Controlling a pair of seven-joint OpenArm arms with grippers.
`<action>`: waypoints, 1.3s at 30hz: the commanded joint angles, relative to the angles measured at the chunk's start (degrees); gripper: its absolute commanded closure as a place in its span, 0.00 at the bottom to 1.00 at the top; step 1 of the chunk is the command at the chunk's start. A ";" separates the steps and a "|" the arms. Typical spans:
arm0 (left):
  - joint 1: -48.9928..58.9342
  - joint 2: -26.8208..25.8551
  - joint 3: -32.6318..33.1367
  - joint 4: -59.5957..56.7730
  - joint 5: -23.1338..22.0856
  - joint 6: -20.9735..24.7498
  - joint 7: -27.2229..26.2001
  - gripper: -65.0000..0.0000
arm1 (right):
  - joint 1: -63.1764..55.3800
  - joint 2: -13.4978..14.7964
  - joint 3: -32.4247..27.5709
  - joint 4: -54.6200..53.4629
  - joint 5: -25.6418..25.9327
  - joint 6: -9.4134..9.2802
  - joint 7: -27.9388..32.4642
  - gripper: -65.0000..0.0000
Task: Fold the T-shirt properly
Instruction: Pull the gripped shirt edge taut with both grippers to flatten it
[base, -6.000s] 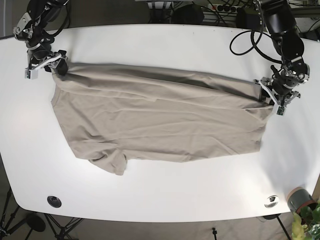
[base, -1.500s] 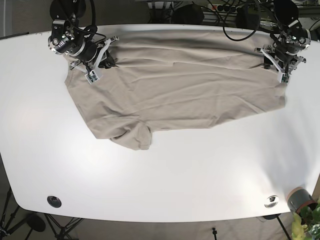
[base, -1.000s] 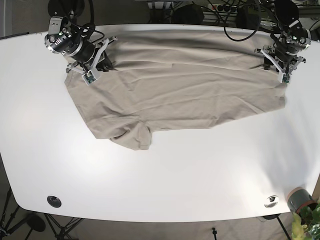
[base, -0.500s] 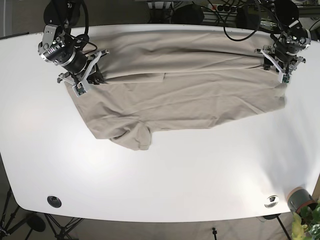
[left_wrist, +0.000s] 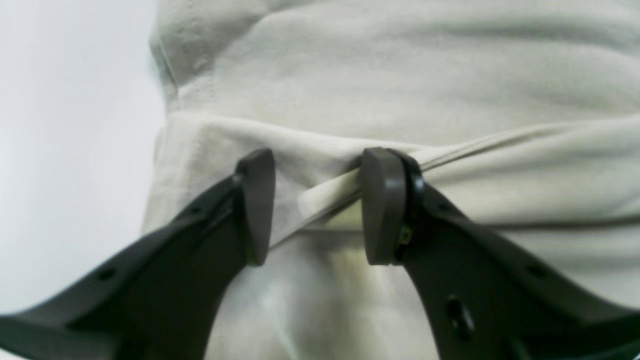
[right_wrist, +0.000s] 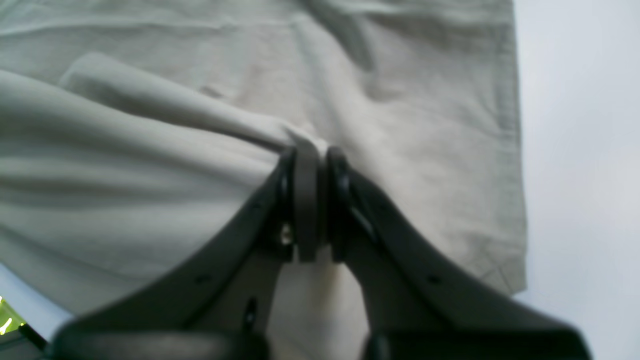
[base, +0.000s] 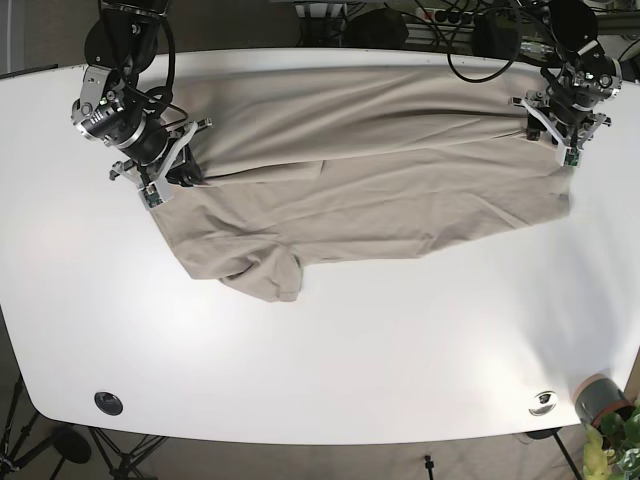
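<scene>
Base view shows our white counter (base: 400, 370) with the beige T-shirt (base: 370, 190) spread across its far half, long side running from one arm to the other, a fold of cloth lying over the shirt's far part and a bunched sleeve at the shirt's near edge. Our right gripper (base: 165, 175) sits at the shirt's end on the view's left, and our left gripper (base: 556, 128) at the shirt's opposite end, near the far corner. In the right wrist view the right gripper (right_wrist: 312, 200) has its jaws pressed together on a ridge of the T-shirt (right_wrist: 150, 150), the cloth pulled up into a taut pleat that runs away from the jaws across the shirt, with the hemmed edge and bare counter (right_wrist: 580, 150) just beside it. In the left wrist view the left gripper (left_wrist: 312, 205) has its jaws spread apart, a rolled fold of the T-shirt (left_wrist: 400, 90) lying between them and touching the one pad; the shirt's stitched edge meets the counter (left_wrist: 70, 125) just beside the other jaw.
</scene>
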 joint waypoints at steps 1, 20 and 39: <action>0.20 -0.83 -0.10 0.42 0.62 0.12 0.36 0.60 | 0.96 0.68 0.85 0.76 0.51 -0.12 1.07 1.00; -2.18 -1.18 -0.81 0.85 0.09 0.12 0.62 0.60 | 1.66 0.60 4.46 2.61 0.51 -0.12 0.89 0.38; -9.74 -1.01 -3.44 10.53 0.18 0.12 10.38 0.60 | -9.06 -0.90 11.67 6.83 6.58 -0.12 0.72 0.40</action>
